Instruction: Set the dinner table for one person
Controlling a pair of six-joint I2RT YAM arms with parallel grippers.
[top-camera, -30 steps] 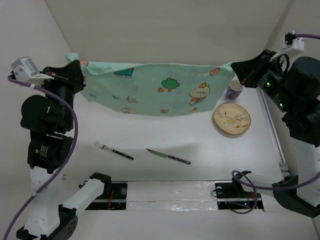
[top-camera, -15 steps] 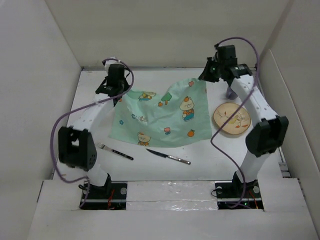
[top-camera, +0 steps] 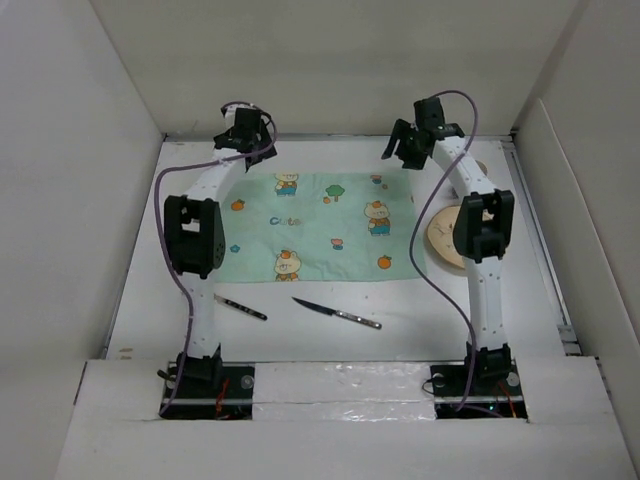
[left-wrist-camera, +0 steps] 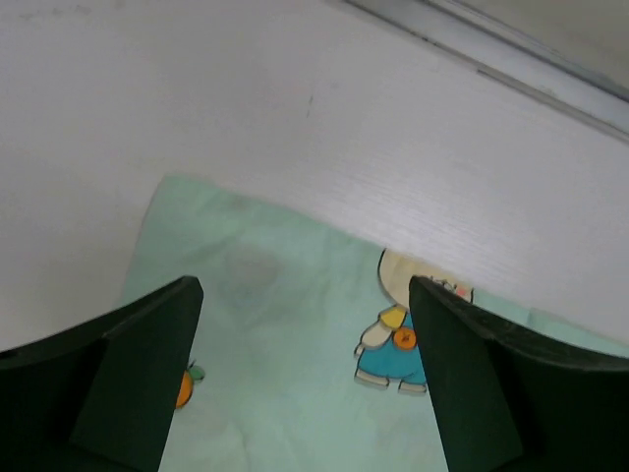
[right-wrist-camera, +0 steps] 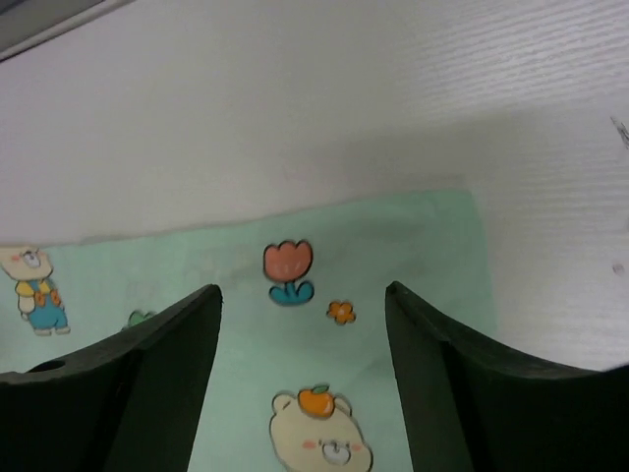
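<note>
The mint-green placemat (top-camera: 315, 225) with cartoon animals lies flat on the white dinner table (top-camera: 420, 305). My left gripper (top-camera: 243, 135) hovers over the mat's far left corner, open and empty. In the left wrist view, the left gripper (left-wrist-camera: 305, 290) has the placemat (left-wrist-camera: 275, 344) showing between its wide black fingers (left-wrist-camera: 138, 374). My right gripper (top-camera: 408, 145) is over the far right corner, also open. In the right wrist view, the right gripper (right-wrist-camera: 303, 293) frames the placemat (right-wrist-camera: 393, 256) and its tulip print. The cloth touches neither gripper.
A tan plate (top-camera: 443, 243) sits right of the mat, half hidden behind the right arm. A knife (top-camera: 337, 313) lies in front of the mat. A fork (top-camera: 240, 307) is partly covered by the left arm. White walls enclose the table.
Both grippers carried the hanging placemat towards the back, laid it flat and opened, letting go of its far corners. The cup is now hidden behind the right arm.
</note>
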